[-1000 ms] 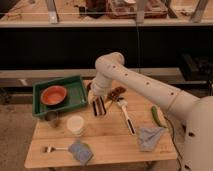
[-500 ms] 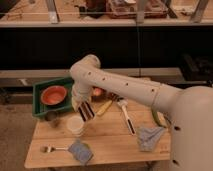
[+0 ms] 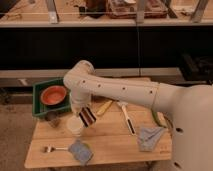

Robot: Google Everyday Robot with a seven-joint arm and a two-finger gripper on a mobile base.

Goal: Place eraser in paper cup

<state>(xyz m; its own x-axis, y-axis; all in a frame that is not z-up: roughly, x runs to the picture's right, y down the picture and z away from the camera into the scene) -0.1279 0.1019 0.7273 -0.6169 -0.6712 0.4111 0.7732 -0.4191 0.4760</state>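
Backdrop: dark shelving and a long pale rail ran behind a light wooden surface (image 3: 115, 142) with a smooth, planked grain.
Arm: a thick, glossy white arm (image 3: 120, 90) with rounded joints reached from the right and bent down over the surface's left half.
Tool: the tool (image 3: 84, 112) hung at the arm's lower end, just above and beside the paper cup, clenched on the eraser.
Eraser: the eraser (image 3: 88, 116) was a rectangular block with dark brown, red and white lengthwise stripes, held tilted, its lower end at the cup's right rim; whether it touched the rim could not be told.
Paper cup: the paper cup (image 3: 75, 126) was a short cream-white cylinder standing upright near the surface's left side, its mouth open upward.
Tray: a green, square plastic tray (image 3: 41, 111) sat at the surface's far left corner, holding a round orange-red bowl (image 3: 53, 95).
Metal cup: a small grey cup (image 3: 53, 119) stood just left of the paper cup.
Front edge: a fork (image 3: 54, 148) lay flat beside a grey-blue sponge-like pad (image 3: 80, 151).
Middle: a yellow-handled tool (image 3: 104, 107) and a long thin black-and-white stick (image 3: 126, 118) lay near each other.
Right: a crumpled grey cloth (image 3: 149, 137) lay near the front right.
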